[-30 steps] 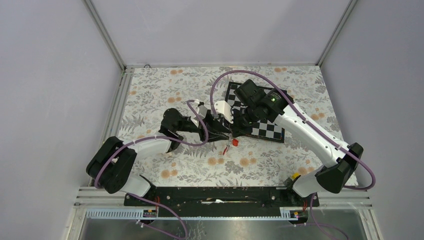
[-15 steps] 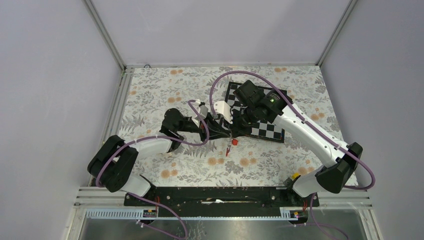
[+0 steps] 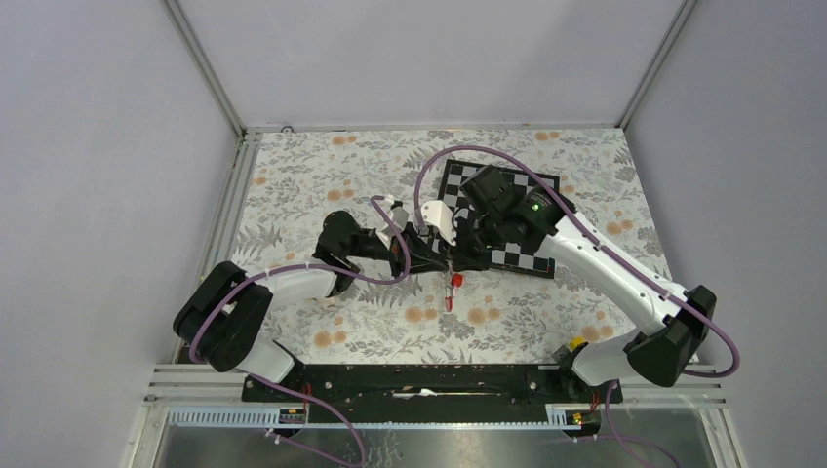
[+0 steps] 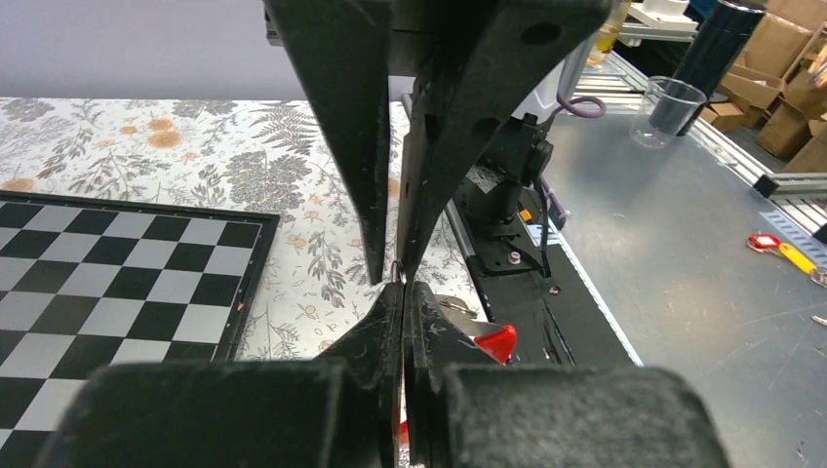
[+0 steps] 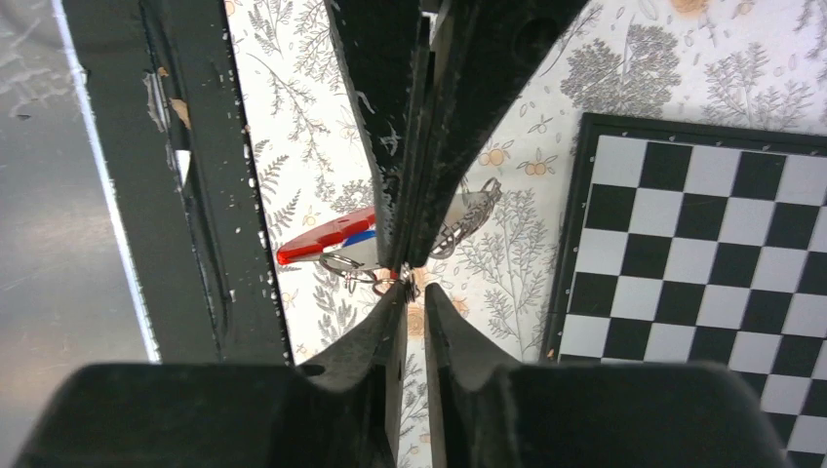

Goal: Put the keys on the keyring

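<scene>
My left gripper (image 3: pixel 441 261) and right gripper (image 3: pixel 462 259) meet tip to tip above the floral cloth. The left gripper (image 4: pixel 403 285) is shut on a thin metal ring (image 4: pixel 397 272). A red tag (image 4: pixel 497 342) hangs beside it. In the right wrist view a red and blue tag (image 5: pixel 327 244) and small metal rings (image 5: pixel 353 266) hang from the left gripper's tips, with a silvery grey piece (image 5: pixel 472 212) on the other side. The right gripper (image 5: pixel 413 290) has a narrow gap between its fingers, just at the ring. The red tag hangs below both grippers (image 3: pixel 452 283). No grey strap loop shows distinctly.
A black-and-white chessboard (image 3: pixel 522 255) lies on the cloth under the right arm, and also shows in the right wrist view (image 5: pixel 702 244). The black base rail (image 3: pixel 419 380) runs along the near edge. Purple cables (image 3: pixel 429 175) arc over both wrists.
The right arm's elbow has swung right and nearer. Both grippers have hardly shifted, still tip to tip. The hanging red tag now sits a little lower.
</scene>
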`<state>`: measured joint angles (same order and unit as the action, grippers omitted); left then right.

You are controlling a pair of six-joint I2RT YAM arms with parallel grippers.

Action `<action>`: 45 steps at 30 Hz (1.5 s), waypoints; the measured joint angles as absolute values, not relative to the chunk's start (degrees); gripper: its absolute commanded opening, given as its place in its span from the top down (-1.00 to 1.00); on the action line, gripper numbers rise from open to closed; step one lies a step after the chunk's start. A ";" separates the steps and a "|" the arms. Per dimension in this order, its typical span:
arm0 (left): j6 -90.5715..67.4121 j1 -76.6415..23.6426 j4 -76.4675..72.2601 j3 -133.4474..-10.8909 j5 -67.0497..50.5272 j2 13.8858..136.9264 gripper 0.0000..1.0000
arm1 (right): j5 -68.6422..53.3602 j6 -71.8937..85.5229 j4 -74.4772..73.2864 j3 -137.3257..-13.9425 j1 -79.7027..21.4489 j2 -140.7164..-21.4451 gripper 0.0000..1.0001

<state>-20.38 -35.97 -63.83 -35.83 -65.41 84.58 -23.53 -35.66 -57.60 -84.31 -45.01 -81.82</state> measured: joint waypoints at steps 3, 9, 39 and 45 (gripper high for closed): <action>-20.40 -36.03 -64.55 -35.66 -66.54 84.55 1.00 | -23.42 -34.87 -54.00 -80.86 -45.08 -78.78 0.26; -21.37 -36.01 -67.79 -34.70 -70.22 84.42 1.00 | -24.84 -34.57 -50.17 -76.38 -44.64 -72.90 -0.02; -25.54 -36.01 -74.28 -33.98 -73.54 82.02 1.00 | -44.69 -35.42 -37.85 -62.26 -39.79 -67.11 0.51; -25.56 -36.01 -74.52 -33.98 -73.54 81.82 1.00 | -44.77 -35.46 -37.74 -62.22 -39.75 -67.13 0.80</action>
